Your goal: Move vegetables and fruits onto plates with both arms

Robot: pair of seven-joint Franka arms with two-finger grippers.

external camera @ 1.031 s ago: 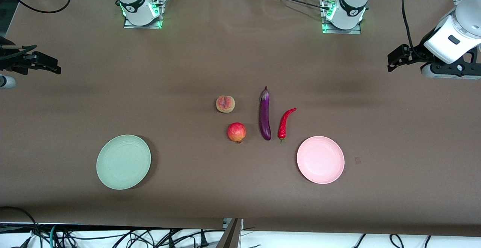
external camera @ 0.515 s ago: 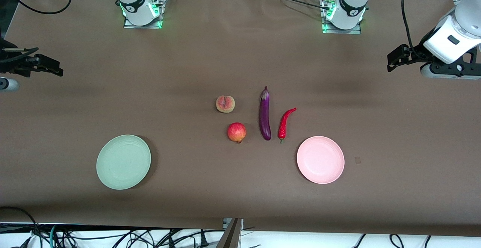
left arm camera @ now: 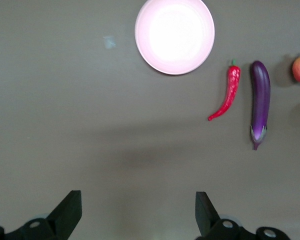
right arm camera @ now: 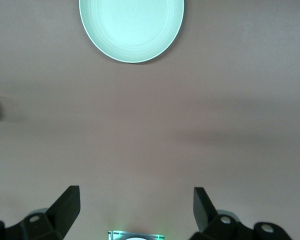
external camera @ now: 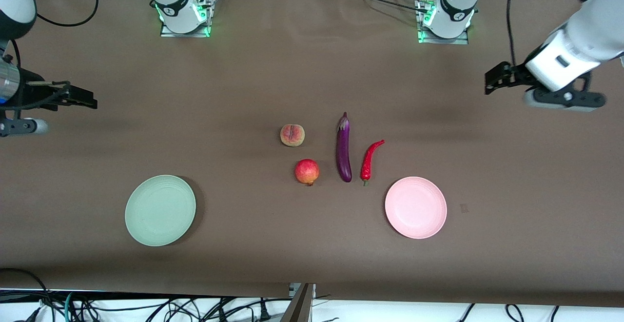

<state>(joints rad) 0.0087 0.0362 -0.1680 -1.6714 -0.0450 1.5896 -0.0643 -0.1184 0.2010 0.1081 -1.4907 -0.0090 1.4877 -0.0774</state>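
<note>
- Left gripper (left arm camera: 138, 212) — fingers wide apart, empty, over bare table, well apart from the chili pepper (external camera: 370, 160) and pink plate (external camera: 415, 207).
- Right gripper (right arm camera: 135, 210) — likewise spread, well apart from the green plate (external camera: 160, 210).

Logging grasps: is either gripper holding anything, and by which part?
Nothing is held: left gripper and right gripper are both open, over bare table.

Fruits (external camera: 292, 135), vegetables (external camera: 343, 149) between empty plates (external camera: 160, 210)

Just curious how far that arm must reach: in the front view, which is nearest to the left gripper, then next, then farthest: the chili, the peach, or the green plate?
1. Chili, beside the pink plate.
2. Peach, mid-table.
3. Green plate, toward the right arm's end.
</note>
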